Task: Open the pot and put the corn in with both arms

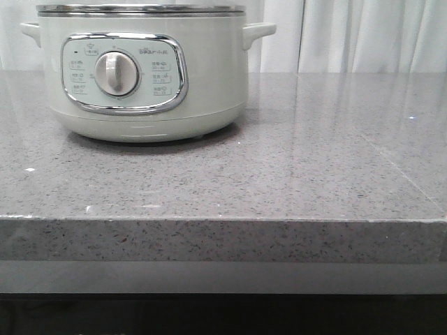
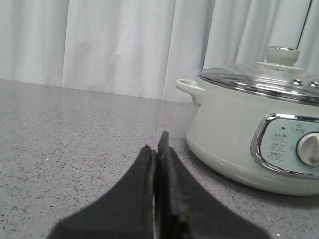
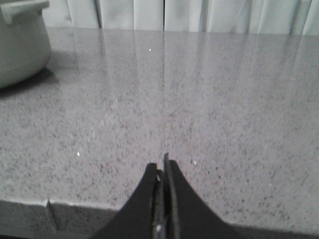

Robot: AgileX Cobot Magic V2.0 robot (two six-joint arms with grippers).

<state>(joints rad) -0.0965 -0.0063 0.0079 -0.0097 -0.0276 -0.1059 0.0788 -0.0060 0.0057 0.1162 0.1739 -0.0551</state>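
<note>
The pale grey-green pot (image 1: 143, 73) stands at the back left of the grey counter, its control panel and round knob (image 1: 116, 73) facing me. In the left wrist view the pot (image 2: 234, 134) wears a glass lid (image 2: 259, 77) with a round knob (image 2: 282, 54). My left gripper (image 2: 155, 144) is shut and empty, low over the counter, apart from the pot. My right gripper (image 3: 162, 164) is shut and empty near the counter's front edge; the pot's side (image 3: 20, 45) shows far off in that view. The corn is out of view. Neither gripper shows in the front view.
The speckled grey stone counter (image 1: 300, 174) has a thick front edge (image 1: 223, 241). White curtains (image 1: 363, 35) hang behind it.
</note>
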